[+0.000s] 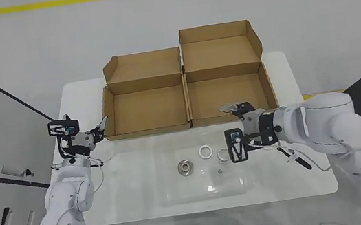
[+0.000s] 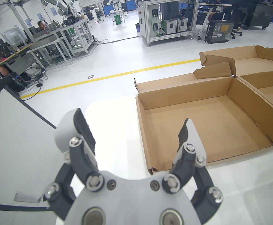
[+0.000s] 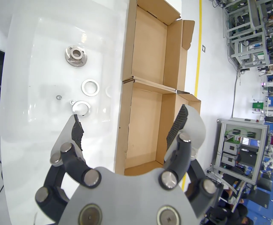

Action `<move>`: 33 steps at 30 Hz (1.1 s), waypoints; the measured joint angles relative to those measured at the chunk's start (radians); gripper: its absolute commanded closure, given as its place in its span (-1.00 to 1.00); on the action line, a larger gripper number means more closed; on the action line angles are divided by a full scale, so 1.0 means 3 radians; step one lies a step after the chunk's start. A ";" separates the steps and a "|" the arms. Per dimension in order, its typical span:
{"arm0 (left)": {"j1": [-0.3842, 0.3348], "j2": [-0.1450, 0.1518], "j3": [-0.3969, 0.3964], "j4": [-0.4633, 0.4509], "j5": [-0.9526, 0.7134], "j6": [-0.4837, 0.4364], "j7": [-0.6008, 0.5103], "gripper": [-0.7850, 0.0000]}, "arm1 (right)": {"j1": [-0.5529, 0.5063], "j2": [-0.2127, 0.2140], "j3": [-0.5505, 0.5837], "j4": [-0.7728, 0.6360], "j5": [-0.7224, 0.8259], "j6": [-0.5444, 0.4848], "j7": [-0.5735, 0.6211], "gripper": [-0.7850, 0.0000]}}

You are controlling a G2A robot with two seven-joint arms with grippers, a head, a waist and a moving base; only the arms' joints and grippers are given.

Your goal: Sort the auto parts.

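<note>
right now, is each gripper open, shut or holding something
Left gripper: open, fingers empty.
Right gripper: open, fingers empty.

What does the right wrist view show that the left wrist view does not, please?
Right wrist, not left wrist: the open right gripper, a flanged hub, two rings and a small nut. Left wrist, not right wrist: the open left gripper. Shared: the table, the empty left box and right box, the yellow floor line.
</note>
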 measured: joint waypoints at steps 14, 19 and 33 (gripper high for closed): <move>0.0000 0.0000 0.0000 0.0000 0.0000 0.0000 0.0000 -1.00 | 0.0314 0.0268 -0.0550 -0.0060 -0.0152 0.0000 -0.0111 -1.00; 0.0000 0.0000 0.0000 0.0000 0.0000 0.0000 0.0000 -1.00 | 0.0393 0.0343 -0.0689 -0.0094 -0.0246 0.0000 -0.0140 -1.00; 0.0000 0.0000 0.0000 0.0000 0.0000 0.0000 0.0000 -1.00 | 0.0691 0.0465 -0.1139 -0.0072 -0.0483 0.0000 -0.0309 -1.00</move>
